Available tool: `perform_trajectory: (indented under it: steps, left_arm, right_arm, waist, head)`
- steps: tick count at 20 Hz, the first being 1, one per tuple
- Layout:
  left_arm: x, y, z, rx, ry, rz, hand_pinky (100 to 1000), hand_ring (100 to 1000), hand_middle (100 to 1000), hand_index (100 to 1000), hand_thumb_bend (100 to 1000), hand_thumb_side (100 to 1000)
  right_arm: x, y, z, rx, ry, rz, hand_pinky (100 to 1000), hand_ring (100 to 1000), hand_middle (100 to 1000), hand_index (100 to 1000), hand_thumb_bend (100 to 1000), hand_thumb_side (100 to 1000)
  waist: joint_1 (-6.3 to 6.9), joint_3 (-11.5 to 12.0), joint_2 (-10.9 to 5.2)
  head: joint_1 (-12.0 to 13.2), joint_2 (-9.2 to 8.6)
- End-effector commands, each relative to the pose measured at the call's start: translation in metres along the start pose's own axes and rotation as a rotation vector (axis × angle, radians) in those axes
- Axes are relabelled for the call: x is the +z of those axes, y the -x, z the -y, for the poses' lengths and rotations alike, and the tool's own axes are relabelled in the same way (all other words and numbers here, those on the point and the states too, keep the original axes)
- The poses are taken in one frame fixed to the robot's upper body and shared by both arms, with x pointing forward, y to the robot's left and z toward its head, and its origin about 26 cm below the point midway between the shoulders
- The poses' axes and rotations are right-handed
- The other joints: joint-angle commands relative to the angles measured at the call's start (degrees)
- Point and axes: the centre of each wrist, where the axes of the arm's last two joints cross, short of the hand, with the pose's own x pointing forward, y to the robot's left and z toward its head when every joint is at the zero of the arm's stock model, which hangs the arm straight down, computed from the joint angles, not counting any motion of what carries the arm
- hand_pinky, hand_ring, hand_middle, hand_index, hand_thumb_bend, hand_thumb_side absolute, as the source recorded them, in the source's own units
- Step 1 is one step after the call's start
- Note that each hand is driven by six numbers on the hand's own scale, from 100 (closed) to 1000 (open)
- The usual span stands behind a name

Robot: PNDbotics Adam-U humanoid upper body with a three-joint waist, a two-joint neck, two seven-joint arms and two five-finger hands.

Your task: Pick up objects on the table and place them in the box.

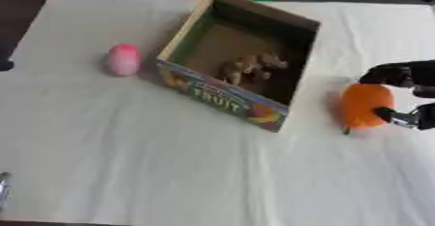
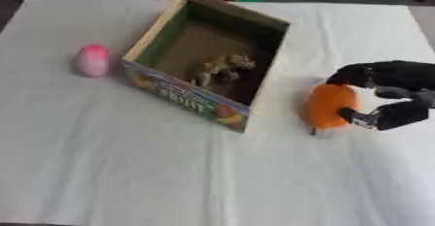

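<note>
Your right hand (image 2: 387,94) comes in from the right edge and is curled round the orange fruit (image 2: 329,105), with one dark finger over its upper right shoulder and the thumb pressed low against its right side. The fruit shows against the white cloth of the counter (image 2: 170,171), just beside the right wall of the box (image 2: 217,111) and slightly forward of it. Whether it has left the cloth cannot be told from either view. It is roughly round, and your hand grips it from the side away from the box. That is the relation to mind: the open box lies to the left of your hand and a little farther back, so the carry likely has to go up over the near right wall and then leftward. The box sits turned at an angle, its printed fruit panel facing you, and brownish items (image 2: 223,69) already lie on its floor. A pink egg-shaped object (image 2: 92,60) waits on the cloth to the left of the box, well apart from this hand. A sliver of what may be your left hand (image 1: 3,188) shows at the lower left edge; its fingers cannot be made out.
</note>
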Motion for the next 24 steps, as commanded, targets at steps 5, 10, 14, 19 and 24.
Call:
perform_trajectory:
  steps: [5,10,14,19,24]
  left_arm:
    - [-0.002,-0.005,0.0,0.003,0.009,0.017,638,661,615,768,100,846]
    - [-0.001,-0.005,0.001,0.003,0.013,0.015,639,663,614,764,100,840]
    - [-0.001,-0.005,0.002,0.004,0.013,0.013,640,662,612,758,100,833]
    - [-0.002,-0.005,0.002,0.0,0.01,0.007,639,660,608,754,100,825]
    - [-0.002,-0.005,0.002,0.0,0.01,0.005,639,660,607,751,100,823]
  right_arm:
    - [0.002,0.01,-0.004,0.037,-0.029,-0.04,872,1000,897,1000,209,1000]
    - [0.002,0.007,0.001,0.024,0.057,-0.042,825,1000,713,850,108,932]
    - [0.003,0.003,0.005,0.012,0.147,-0.062,775,1000,508,688,100,631]
    - [0.005,-0.003,0.01,-0.041,0.249,-0.069,717,1000,350,557,100,333]
    - [0.01,-0.013,0.022,-0.118,0.318,-0.049,594,1000,271,479,100,178]
  waist:
    - [0.05,0.15,-0.63]
    - [0.04,-0.06,-0.39]
    - [0.03,-0.02,-0.29]
    - [-0.01,-0.14,-0.42]
    - [-0.08,-0.32,-0.72]
  head:
    - [0.11,-0.54]
    - [0.24,-0.5]
    - [0.31,-0.59]
    - [0.38,-0.64]
    - [0.44,-0.62]
